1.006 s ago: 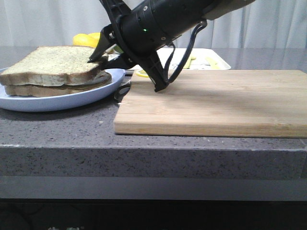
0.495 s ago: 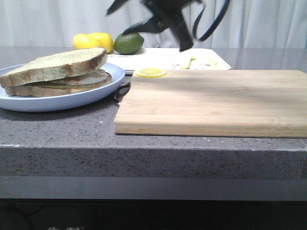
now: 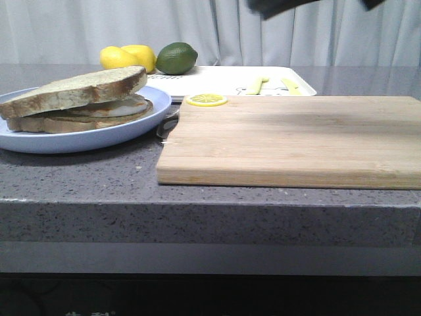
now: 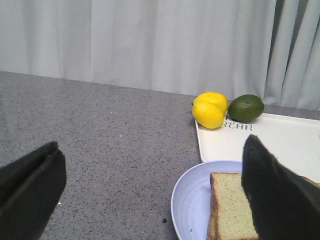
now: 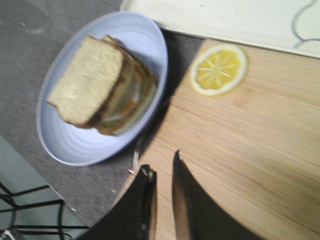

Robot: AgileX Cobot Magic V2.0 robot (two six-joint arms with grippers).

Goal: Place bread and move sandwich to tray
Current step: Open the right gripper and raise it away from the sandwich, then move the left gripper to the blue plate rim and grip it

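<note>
Sandwich [image 3: 79, 105]: on the table's left, plate touching tray [image 3: 230, 82] corner.
Left pincer [image 4: 150, 195]: fingers wide apart, off to its left, nearer.
Right pincer [image 5: 162, 200]: nearly together, empty, above the board.

a wooden cutting board [image 3: 289, 139] carries a lemon slice [image 3: 206, 100]; two lemons [image 3: 128, 57] sit beside an avocado [image 3: 176, 58].

You see bread [image 5: 86, 80] atop sandwich [image 5: 117, 97] on blue plate; lemon slice [image 5: 219, 69] on cutting board [image 5: 250, 150] beside plate; tray [image 5: 225, 20] beyond; right gripper [image 5: 162, 200] fingers nearly closed, empty.
</note>
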